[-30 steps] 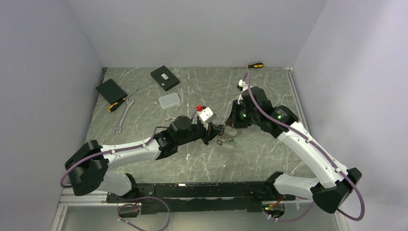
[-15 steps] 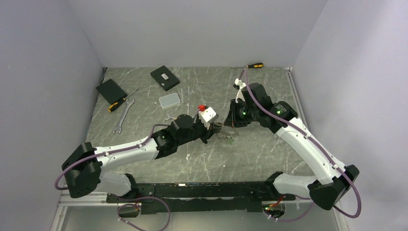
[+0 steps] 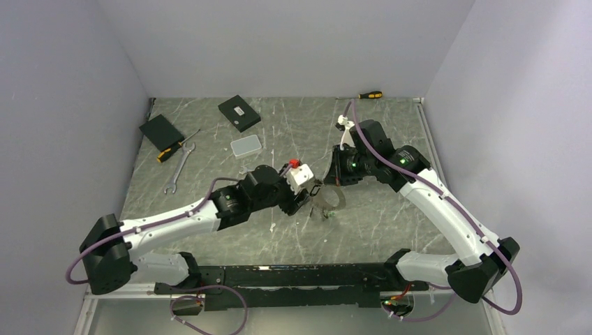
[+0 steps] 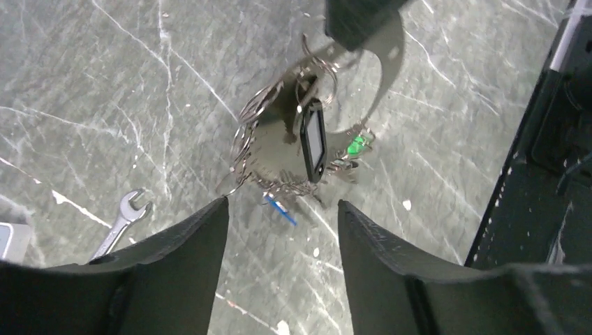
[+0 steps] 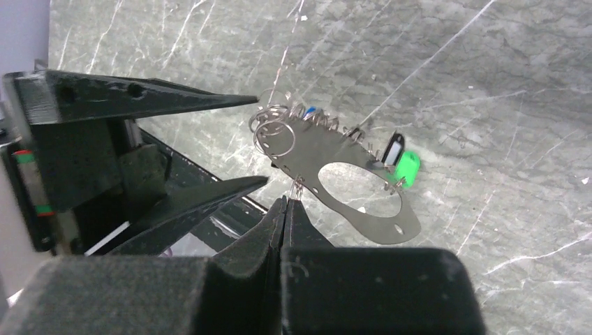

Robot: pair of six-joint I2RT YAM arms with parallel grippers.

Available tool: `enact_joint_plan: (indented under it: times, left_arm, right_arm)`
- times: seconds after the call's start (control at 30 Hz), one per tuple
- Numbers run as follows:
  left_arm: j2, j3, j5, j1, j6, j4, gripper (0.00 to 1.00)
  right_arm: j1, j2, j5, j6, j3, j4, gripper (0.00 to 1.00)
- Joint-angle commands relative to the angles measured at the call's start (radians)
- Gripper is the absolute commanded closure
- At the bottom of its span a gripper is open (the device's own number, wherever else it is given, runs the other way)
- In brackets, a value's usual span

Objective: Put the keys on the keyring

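Both grippers meet mid-counter. Right gripper (image 5: 285,204) jaws are pinched tight on the keyring (image 5: 314,153) edge. It looks lifted off the counter (image 5: 489,70), probably so the loop hangs free for threading. Left gripper (image 4: 283,204) is just beside the keyring, jaws wide and empty, aimed at it. Keys (image 4: 244,143) fringe the loop, with a black tag (image 4: 313,143), green tag (image 4: 357,144) and blue tag (image 4: 280,209). Can't spot any loose keys. Ring opening is visible, and the grip point is in view near the top of the left wrist view. Wrench (image 4: 122,223) lies apart from the keyring.
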Motion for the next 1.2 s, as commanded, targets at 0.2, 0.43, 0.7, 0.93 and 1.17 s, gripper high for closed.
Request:
enact_joint_plan:
  times: [0.2,0.43,0.7,0.93,1.17]
  left_arm:
    - [-0.366,-0.143,0.034,-0.01,0.004,0.029,0.08]
    - [-0.33,-0.208,0.035,-0.009,0.014,0.223,0.0]
    - [-0.167,-0.145,0.102,-0.009,0.077,0.362,0.01]
    - [-0.127,-0.101,0.149,-0.008,0.12,0.381,0.0]
    - [-0.079,-0.076,0.149,-0.008,0.156,0.38,0.0]
  right_arm:
    - [-0.005,0.005,0.026,0.002,0.039,0.037,1.0]
    - [-0.005,-0.021,-0.003,0.007,0.018,0.073,1.0]
    - [-0.002,-0.053,-0.067,-0.018,-0.007,0.099,1.0]
    - [0.0,-0.069,-0.078,-0.061,-0.017,0.086,1.0]
    - [0.005,-0.086,-0.11,-0.082,-0.029,0.099,1.0]
